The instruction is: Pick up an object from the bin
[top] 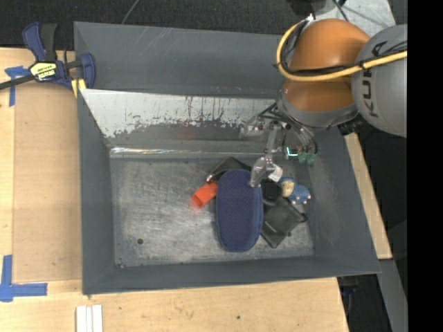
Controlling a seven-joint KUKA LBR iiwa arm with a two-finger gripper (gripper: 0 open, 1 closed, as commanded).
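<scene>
My gripper (265, 169) hangs below the orange wrist cover at the right of the bin, its metal fingers reaching down to the upper right edge of a dark blue oval pouch (238, 210). The pouch lies lengthways in the middle of the bin floor. A small orange block (203, 196) rests against the pouch's left side. Right of the fingertips lies a small blue and white thing (298, 196) on a flat black piece (282, 221). Nothing shows between the fingers.
A black flat thing (228, 167) pokes out behind the pouch's top end. The left half of the bin floor is bare metal. The bin's sloped walls rise on all sides, the rear one close behind the gripper.
</scene>
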